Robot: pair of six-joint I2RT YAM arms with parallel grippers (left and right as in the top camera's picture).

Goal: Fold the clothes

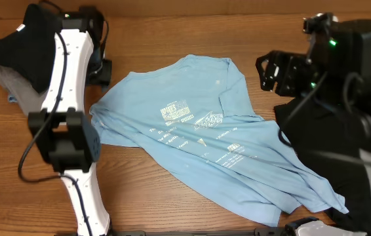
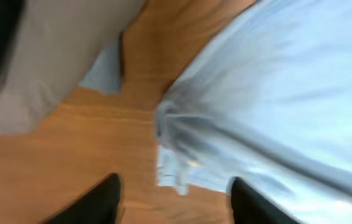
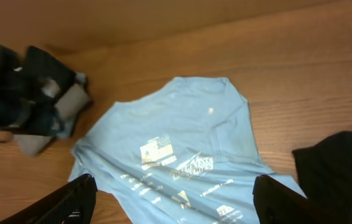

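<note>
While the light blue T-shirt lies rumpled and unfolded mid-table, we see both the left gripper and right gripper with fingers spread, holding nothing; folding seems barely begun.

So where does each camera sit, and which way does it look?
Overhead: fixed above the table, looking straight down on the blue T-shirt; left arm and right arm show.
Left wrist: on the left arm, low over the table, facing the T-shirt's bunched edge; its open jaws show below.
Right wrist: on the right arm, higher, looking across at the T-shirt and black garment; its open jaws show below.
Shared: all three see the T-shirt.
</note>
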